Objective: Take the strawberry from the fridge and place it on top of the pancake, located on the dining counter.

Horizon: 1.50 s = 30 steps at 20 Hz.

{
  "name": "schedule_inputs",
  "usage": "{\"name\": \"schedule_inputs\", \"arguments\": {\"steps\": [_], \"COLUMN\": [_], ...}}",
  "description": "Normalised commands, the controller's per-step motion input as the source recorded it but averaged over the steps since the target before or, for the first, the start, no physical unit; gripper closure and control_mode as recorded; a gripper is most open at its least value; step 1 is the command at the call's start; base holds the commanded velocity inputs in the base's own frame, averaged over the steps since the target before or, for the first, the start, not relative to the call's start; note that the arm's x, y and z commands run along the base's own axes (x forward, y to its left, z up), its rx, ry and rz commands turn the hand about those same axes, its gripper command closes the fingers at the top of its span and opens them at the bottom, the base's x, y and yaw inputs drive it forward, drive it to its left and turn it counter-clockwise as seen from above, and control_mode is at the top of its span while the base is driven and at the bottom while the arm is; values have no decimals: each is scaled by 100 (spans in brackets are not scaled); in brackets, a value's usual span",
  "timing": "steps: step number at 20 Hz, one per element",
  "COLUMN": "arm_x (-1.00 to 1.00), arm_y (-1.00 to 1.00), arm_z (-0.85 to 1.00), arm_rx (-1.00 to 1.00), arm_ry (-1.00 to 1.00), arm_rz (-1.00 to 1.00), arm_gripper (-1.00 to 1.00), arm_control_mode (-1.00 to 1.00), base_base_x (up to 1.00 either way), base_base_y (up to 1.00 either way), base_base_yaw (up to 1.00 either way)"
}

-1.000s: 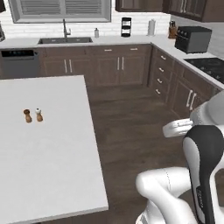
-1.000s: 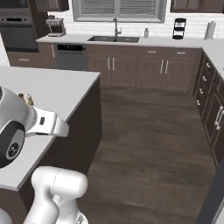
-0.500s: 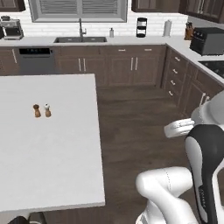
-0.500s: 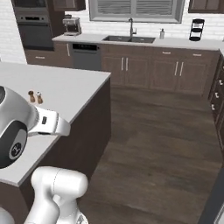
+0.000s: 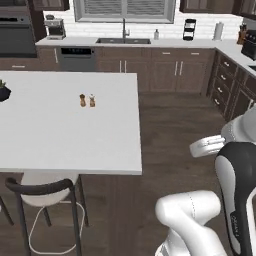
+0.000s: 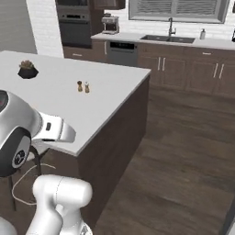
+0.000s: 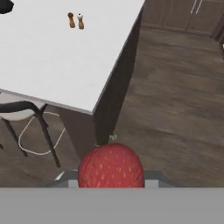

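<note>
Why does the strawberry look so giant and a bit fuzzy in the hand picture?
In the hand view the strawberry sits right up against the camera, so it looks huge and soft-edged, while the dining counter behind looks small; in the left base view the counter is evenly lit with no glare, and the shakers cast only faint shadows.

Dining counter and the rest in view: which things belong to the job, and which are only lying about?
For the job:
- strawberry, held in the gripper
- dining counter, where it must go

Only lying about:
- salt and pepper shakers
- small potted plant
- stool
- sink
- coffee machine
</note>
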Motion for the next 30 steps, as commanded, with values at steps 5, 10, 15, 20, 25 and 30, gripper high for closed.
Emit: {"name": "schedule_inputs", "arguments": {"steps": [5,10,15,20,25,30], "arm_x": [0,0,0,0,0,0], "arm_y": [0,0,0,0,0,0], "arm_z": [0,0,0,0,0,0], "arm_rx": [0,0,0,0,0,0], "arm_ry": [0,0,0,0,0,0], "arm_rz": [0,0,0,0,0,0], "arm_gripper": [100,100,100,100,100,100], "arm_control_mode": [100,100,100,100,100,100], "base_base_x": [-11,-8,0,0,-1,-15], "base_base_y": [100,100,100,100,100,100], "base_base_yaw": [24,22,12,6,5,5]}}
